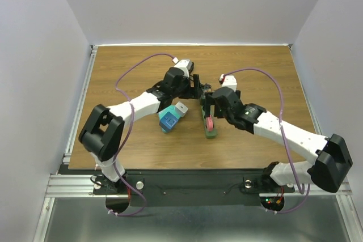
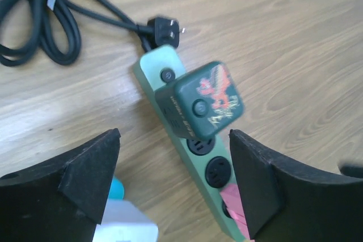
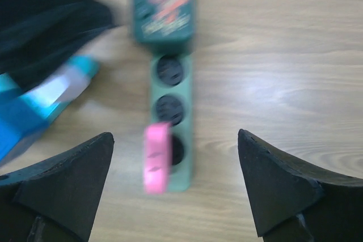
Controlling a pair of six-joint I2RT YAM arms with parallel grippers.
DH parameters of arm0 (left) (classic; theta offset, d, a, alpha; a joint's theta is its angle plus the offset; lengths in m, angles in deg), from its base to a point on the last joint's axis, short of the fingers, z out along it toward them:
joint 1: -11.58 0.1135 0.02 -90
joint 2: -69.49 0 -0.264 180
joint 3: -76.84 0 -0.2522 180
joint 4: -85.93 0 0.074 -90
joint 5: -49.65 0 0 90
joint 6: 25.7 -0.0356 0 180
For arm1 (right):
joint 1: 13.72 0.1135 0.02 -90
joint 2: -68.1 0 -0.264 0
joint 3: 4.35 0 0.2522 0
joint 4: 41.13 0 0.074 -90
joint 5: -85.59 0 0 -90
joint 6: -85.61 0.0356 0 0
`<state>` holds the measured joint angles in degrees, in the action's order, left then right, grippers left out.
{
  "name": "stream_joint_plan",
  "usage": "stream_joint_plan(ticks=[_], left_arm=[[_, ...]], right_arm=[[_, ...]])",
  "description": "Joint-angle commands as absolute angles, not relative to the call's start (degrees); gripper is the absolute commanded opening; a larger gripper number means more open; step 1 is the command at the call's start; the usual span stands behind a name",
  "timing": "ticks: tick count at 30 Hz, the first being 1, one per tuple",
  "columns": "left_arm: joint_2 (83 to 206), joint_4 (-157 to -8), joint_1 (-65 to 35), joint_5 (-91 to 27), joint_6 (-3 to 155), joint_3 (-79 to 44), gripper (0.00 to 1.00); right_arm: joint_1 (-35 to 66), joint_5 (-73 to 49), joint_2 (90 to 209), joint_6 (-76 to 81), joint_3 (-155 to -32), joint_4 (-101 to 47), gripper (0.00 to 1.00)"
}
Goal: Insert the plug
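Now the green, red-printed plug [image 2: 207, 100] tops the strip [image 2: 148, 67], left end effector [image 2: 174, 140] and right end effector [image 3: 176, 137] open.

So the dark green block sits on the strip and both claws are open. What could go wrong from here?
The dark green adapter looks slightly askew on the power strip, so it may not be fully seated. The open left gripper is already clear of it, but a sloppy move back might snag it or drag the strip. The blue and white box lies close beside the strip and could get knocked.
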<state>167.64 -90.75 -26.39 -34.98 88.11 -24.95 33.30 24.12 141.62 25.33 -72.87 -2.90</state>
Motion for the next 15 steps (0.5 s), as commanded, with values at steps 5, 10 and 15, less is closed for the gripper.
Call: stream_joint_plan(ticks=[5,10,15], left_arm=[[150.5,-89.4,-19.7,-43.7,89.1,-30.5,0.93],[139.9,-88.3,-12.1,-46.7,89.6,-36.2,0.99],[130.2,-84.6,-6.0,-50.7,87.0,-38.9,0.99]], right_arm=[[14.8,17.5,136.2,16.6,-70.6,-10.7,0.97],[3.4,10.1,135.2,14.0,-69.3,-14.7,0.98],[-8.5,1.9,135.4,13.5,-69.7,-16.6,0.99]])
